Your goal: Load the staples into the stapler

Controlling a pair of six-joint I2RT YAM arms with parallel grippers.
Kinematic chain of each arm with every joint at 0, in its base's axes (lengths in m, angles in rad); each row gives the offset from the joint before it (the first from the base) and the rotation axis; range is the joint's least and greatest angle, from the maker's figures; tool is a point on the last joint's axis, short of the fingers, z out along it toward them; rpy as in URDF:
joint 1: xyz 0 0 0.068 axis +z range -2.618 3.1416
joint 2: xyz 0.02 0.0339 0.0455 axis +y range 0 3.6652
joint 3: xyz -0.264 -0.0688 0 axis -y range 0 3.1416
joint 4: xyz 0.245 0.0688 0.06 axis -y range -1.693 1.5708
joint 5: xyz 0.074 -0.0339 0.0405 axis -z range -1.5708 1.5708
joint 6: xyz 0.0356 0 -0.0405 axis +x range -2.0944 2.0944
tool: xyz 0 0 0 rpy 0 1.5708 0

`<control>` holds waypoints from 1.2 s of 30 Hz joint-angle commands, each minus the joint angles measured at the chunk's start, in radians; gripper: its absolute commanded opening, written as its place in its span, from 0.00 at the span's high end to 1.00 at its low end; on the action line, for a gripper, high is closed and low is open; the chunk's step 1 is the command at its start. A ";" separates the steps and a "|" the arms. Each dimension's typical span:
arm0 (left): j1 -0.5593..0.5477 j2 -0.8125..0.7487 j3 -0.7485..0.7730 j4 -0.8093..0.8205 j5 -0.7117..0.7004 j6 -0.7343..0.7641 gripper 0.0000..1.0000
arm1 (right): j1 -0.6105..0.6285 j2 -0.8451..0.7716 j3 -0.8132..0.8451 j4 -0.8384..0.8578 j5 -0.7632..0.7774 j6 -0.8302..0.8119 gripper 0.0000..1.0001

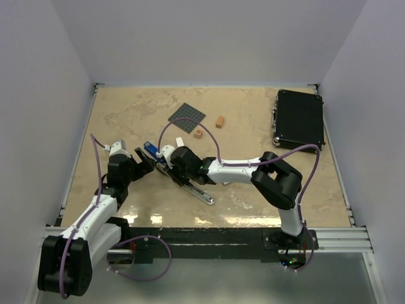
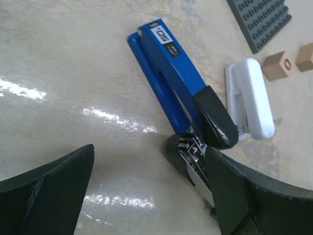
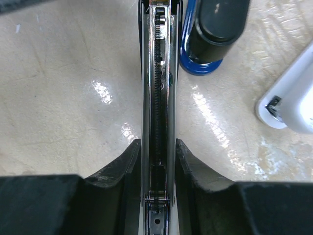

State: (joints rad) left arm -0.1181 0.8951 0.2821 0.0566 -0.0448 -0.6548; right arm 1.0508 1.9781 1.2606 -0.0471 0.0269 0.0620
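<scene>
The stapler [image 2: 172, 73] is lying opened out flat. Its chrome rail [image 3: 157, 88] runs straight out between the right claw's [image 3: 157, 145] fingers, which are pinching it from both sides. The separate blue stapler with the black cap [image 3: 215, 22] sits just ahead of that claw, a bit off to one side. The left claw [image 2: 150, 152] is spread wide and holding nothing, with the rail's end right by one finger. I can't spot the staples in any view, there's only a spring [image 3: 157, 112] in the channel. So I'd call this the steady-the-open-stapler step. Next move is probably the left claw closing on the open stapler's end.
</scene>
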 commanded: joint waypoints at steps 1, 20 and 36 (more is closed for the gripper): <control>0.008 0.024 -0.012 0.170 0.152 -0.043 0.00 | -0.017 -0.102 -0.042 0.171 -0.025 -0.018 0.95; 0.008 0.151 -0.078 0.449 0.293 -0.131 0.05 | -0.031 -0.191 -0.168 0.329 -0.116 -0.025 0.96; 0.008 0.169 -0.136 0.572 0.332 -0.210 0.39 | -0.031 -0.196 -0.181 0.355 -0.120 -0.021 0.96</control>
State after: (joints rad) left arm -0.1181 1.0660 0.1490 0.5354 0.2714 -0.8471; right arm 1.0245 1.8442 1.0763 0.2134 -0.0753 0.0513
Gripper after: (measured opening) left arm 0.671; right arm 0.299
